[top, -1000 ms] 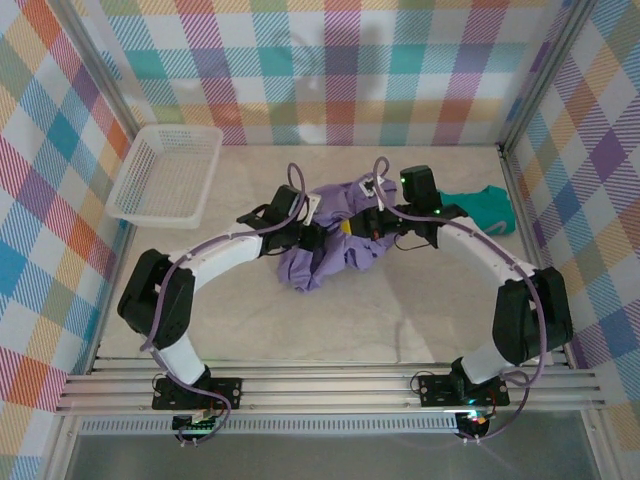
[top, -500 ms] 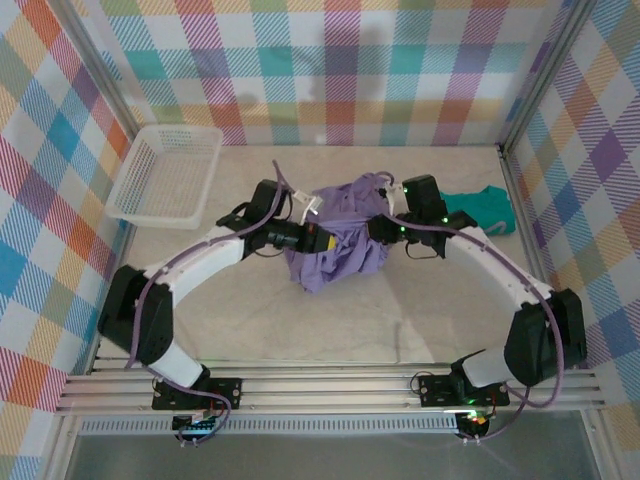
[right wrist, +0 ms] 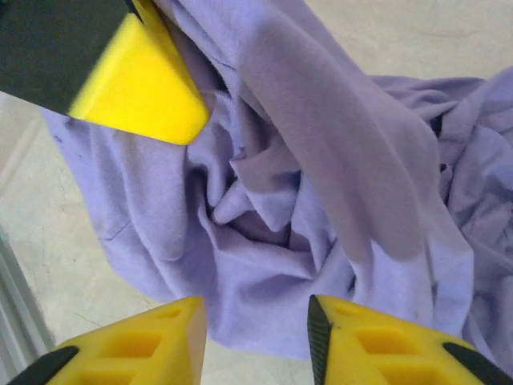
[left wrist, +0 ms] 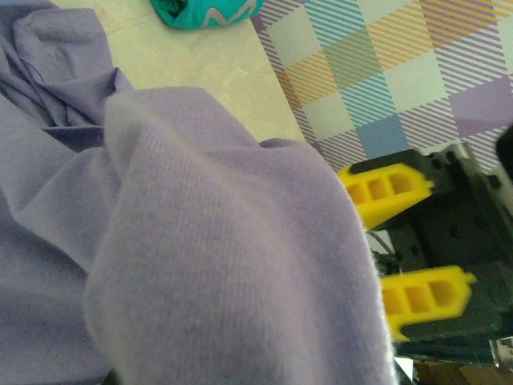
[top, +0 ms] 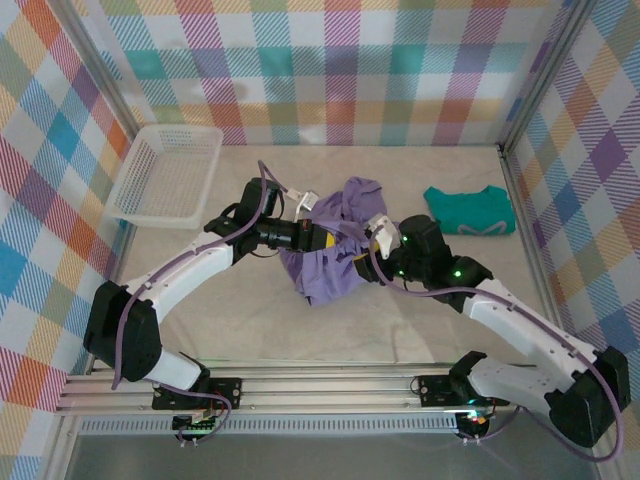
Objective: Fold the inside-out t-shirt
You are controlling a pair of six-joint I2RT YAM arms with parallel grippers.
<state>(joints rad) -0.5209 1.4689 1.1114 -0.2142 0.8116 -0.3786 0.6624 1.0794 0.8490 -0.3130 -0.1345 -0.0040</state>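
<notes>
Overhead view of a pale marbled table [top: 250, 320] walled in by bright plaid panels. At 10 o'clock on the table, a white mesh basket [top: 165, 175] is being shown, well apart from everything else.

Further right, the left gripper [top: 328, 240] is being held out from 9 o'clock toward the table's centre, its jaws closed on a fold of the inside-out t-shirt [top: 330, 275]. The lavender shirt is being kept in a crumpled heap at the middle of the table, with a band of cloth being pulled from that grip. In the left wrist view, the cloth is being draped close across the lens.

At 4 o'clock of the heap, the right gripper [top: 360, 268] is being held just beside the cloth. In the right wrist view its 2 yellow fingers [right wrist: 128, 349] are being held apart, nothing between them, over the shirt's edge.

At 2 o'clock, a teal garment [top: 468, 210] is being left flat near the right wall, apart from the shirt.
</notes>
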